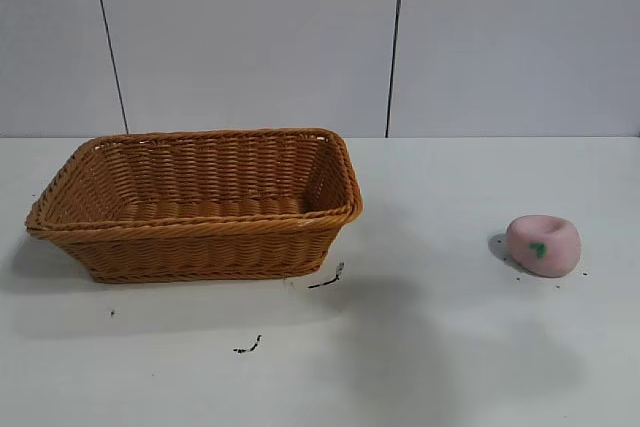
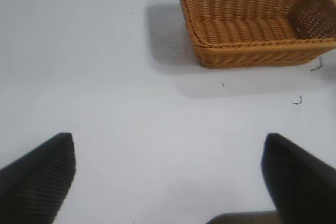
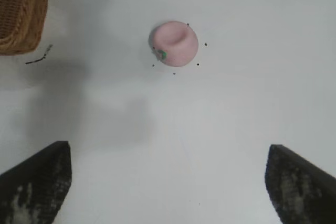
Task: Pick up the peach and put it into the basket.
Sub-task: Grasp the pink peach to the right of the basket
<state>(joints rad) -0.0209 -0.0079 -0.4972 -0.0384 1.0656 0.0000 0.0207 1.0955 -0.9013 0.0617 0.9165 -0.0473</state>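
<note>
- Right wrist view looks down on the peach (image 3: 175, 43), alone on the white bench (image 3: 236, 119), ahead of the right gripper (image 3: 168, 182) and centred between its jaws, which are spread wide and hold nothing.
- Peach is roundish, so no long axis dictates wrist roll.
- Basket (image 1: 200, 202) sits well apart from the peach, empty.
- Left gripper (image 2: 168, 179), jaws also spread, faces the basket; the right arm looks nearer the peach.
</note>
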